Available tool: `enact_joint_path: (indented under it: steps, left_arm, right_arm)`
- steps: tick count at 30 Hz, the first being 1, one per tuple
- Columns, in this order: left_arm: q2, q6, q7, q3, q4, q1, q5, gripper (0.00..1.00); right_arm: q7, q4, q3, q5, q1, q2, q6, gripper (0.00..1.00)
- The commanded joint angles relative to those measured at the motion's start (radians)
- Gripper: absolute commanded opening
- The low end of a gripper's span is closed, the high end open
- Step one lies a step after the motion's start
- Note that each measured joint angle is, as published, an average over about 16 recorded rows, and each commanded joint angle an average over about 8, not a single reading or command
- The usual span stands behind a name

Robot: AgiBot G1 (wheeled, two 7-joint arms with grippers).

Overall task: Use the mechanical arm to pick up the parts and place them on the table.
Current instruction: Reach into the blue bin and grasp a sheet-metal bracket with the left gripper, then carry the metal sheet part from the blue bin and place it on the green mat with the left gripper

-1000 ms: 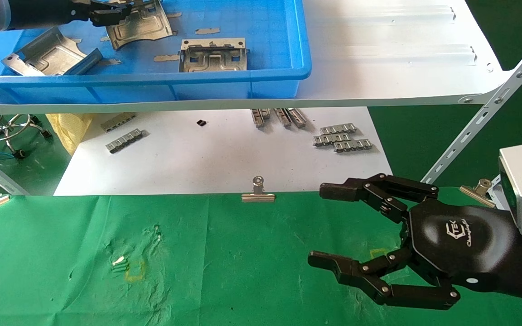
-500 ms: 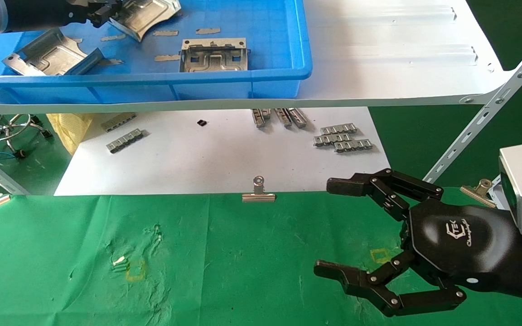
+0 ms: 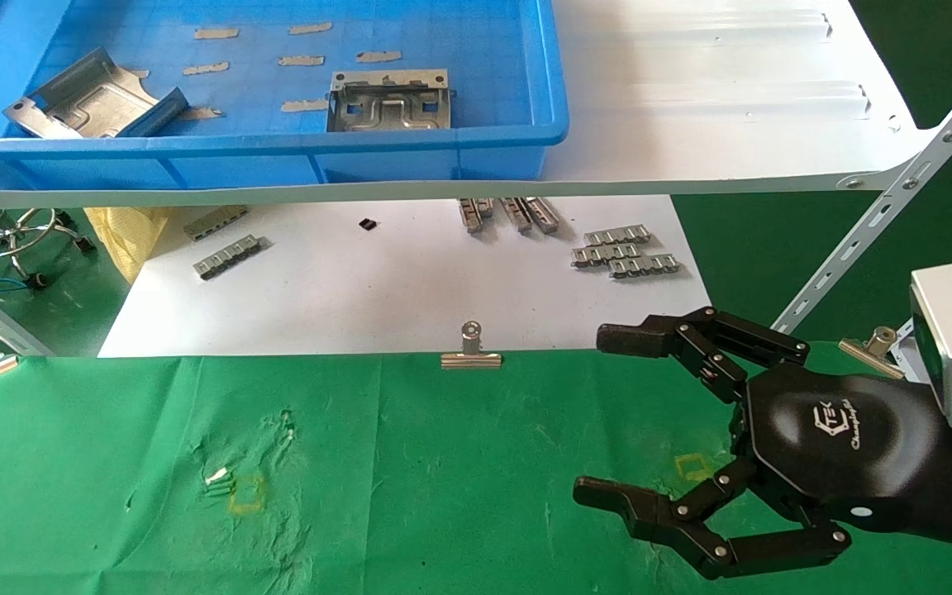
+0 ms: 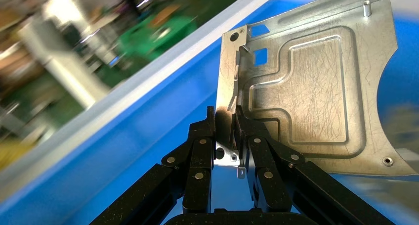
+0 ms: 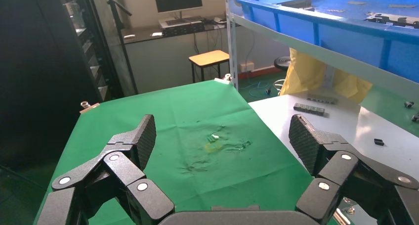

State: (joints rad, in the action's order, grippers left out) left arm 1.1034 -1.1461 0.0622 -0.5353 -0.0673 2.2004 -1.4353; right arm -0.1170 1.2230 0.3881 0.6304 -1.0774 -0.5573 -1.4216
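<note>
My left gripper (image 4: pixel 225 116) is out of the head view. In the left wrist view it is shut on the edge of a silvery stamped part (image 4: pixel 316 86), held up above the blue bin's floor. Two more parts (image 3: pixel 88 103) (image 3: pixel 389 103) lie in the blue bin (image 3: pixel 278 145) on the white shelf. My right gripper (image 3: pixel 600 413) is open and empty, high over the right side of the green table (image 3: pixel 443 463). The right wrist view shows its spread fingers (image 5: pixel 223 136) over the green cloth (image 5: pixel 163 116).
The white shelf (image 3: pixel 691 99) spans the back, with slanted braces at the right. Below it a white sheet (image 3: pixel 410 281) carries ridged metal strips (image 3: pixel 625 252). A binder clip (image 3: pixel 470 351) grips the cloth's far edge. Yellow square outlines (image 3: pixel 246 493) (image 3: pixel 695 467) mark the cloth.
My left gripper has lifted a part out of the bin and gone out of the head view at the top left. The right gripper has shifted slightly right and opened wider.
</note>
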Motion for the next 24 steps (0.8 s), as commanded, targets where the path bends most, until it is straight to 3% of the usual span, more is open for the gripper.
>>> enact_joint_path:
  steps: [1, 7, 11, 17, 24]
  left_arm:
    - [-0.019, -0.084, 0.018, 0.011, -0.012, 0.009, 0.017, 0.0]
    - [-0.06, -0.338, 0.084, 0.026, -0.036, 0.006, 0.052, 0.0]
    - [-0.08, -0.434, 0.147, 0.022, -0.076, -0.007, 0.066, 0.0]
    - [-0.132, -0.463, 0.197, -0.007, -0.219, -0.066, 0.142, 0.0]
    - [-0.282, -0.462, 0.152, -0.099, -0.552, -0.211, 0.361, 0.0]
  right_arm:
    - [0.0, 0.0, 0.0, 0.0, 0.0, 0.0, 0.0, 1.0]
    - [0.0, 0.0, 0.0, 0.0, 0.0, 0.0, 0.0, 1.0]
    - [0.0, 0.0, 0.0, 0.0, 0.0, 0.0, 0.0, 1.0]
    - [0.0, 0.0, 0.0, 0.0, 0.0, 0.0, 0.0, 1.0]
    - [0.0, 0.0, 0.0, 0.0, 0.0, 0.0, 0.0, 1.0]
